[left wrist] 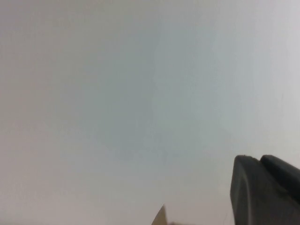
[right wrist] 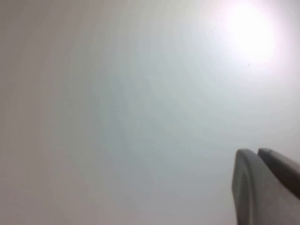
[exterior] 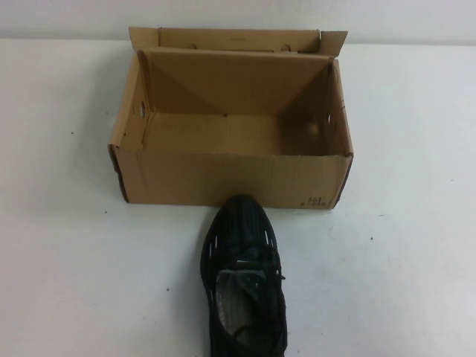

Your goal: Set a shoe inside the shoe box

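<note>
A black shoe (exterior: 244, 279) is lying toe-first against the open shoe box (exterior: 230, 178); the left gripper (left wrist: 265, 190) and right gripper (right wrist: 265, 185) are showing two fingers each above the table (exterior: 59, 260), both shut on nothing.

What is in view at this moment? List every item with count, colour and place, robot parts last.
shoe box: one, brown cardboard, open and empty, at the far middle of the table.
shoe: one, black with small white dashes, on the table just in front of the box, toe towards its front wall.
table: one, white, under everything.
left gripper: one, dark, seen only in the left wrist view, above bare white surface, holding nothing visible.
right gripper: one, grey-looking, seen only in the right wrist view, above bare white surface, holding nothing visible.
</note>
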Robot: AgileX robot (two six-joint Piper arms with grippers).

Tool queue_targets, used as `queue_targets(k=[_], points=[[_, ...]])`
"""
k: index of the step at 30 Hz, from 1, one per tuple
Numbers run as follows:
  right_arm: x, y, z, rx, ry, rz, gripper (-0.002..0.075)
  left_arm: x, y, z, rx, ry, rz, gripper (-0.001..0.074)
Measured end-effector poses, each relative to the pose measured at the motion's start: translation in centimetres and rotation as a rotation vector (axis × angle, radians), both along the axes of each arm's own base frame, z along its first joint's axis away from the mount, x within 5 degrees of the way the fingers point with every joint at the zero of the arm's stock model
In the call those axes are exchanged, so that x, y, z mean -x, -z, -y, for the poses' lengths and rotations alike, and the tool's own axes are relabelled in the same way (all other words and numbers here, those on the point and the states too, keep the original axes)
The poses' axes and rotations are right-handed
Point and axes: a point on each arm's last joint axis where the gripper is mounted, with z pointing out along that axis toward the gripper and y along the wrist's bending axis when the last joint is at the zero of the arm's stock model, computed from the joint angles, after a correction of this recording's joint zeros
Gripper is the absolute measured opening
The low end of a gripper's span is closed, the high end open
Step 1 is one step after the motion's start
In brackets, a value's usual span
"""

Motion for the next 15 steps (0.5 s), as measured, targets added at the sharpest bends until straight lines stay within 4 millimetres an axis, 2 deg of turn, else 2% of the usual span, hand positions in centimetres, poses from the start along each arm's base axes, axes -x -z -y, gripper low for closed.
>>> queue_targets(k=[6, 8, 11, 15], points=[[1.3, -2.1, 0.3, -0.083, -0.038, 0.194, -0.0017, 1.4, -2.1, 0.2, 0.086, 0.081, 0.26, -0.0001], [2.0, -3.7, 0.3, -0.127, -0.083, 0.251, -0.0017, 2.0, -2.8, 0.3, 0.093, 0.102, 0.359, -0.0001], [3.1, -6.2, 0.3, -0.153, -0.122, 0.308, -0.0017, 2.5, -3.7, 0.2, 0.097, 0.109, 0.414, -0.0001], [4.8, -9.4, 0.2, -0.157, -0.148, 0.365, -0.0017, 3.5, -6.7, 0.1, 0.09, 0.101, 0.458, -0.0001]])
